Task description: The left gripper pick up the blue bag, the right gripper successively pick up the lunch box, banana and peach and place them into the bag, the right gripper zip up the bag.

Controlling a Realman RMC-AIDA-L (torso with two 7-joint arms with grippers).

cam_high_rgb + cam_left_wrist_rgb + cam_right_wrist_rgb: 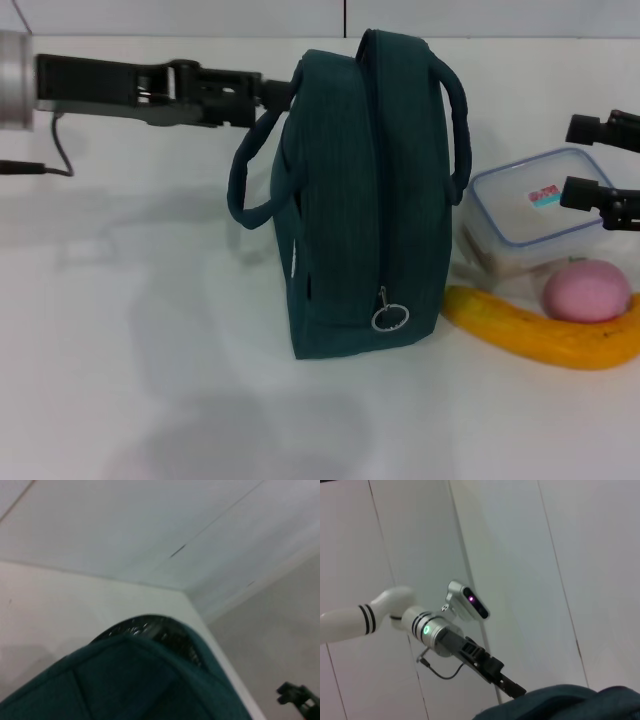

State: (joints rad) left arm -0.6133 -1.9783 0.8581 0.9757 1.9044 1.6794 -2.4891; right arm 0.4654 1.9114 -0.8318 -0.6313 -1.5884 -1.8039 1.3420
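1. The blue bag (365, 195) is standing upright mid-table, zip closed.
2. The left gripper (272, 95) is reaching in from the left edge, its fingers at the bag's near handle (252, 165); whether they grip it is not clear.
3. The right gripper (600, 160) is hovering with fingers spread apart, holding nothing, above the lunch box (535, 210) at the right edge.
4. The banana (545, 330) and peach (586, 291) are lying just before the box.

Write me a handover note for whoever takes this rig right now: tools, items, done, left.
Left tool: at the blue bag, by its near handle; grip not clear.
Right tool: open, above the lunch box, holding nothing.
Bag stands upright on the table; it looks zipped shut.
Banana and peach lie beside the bag, in front of the lunch box.
Done: nothing packed.
Left: open the bag, load all three, zip it.
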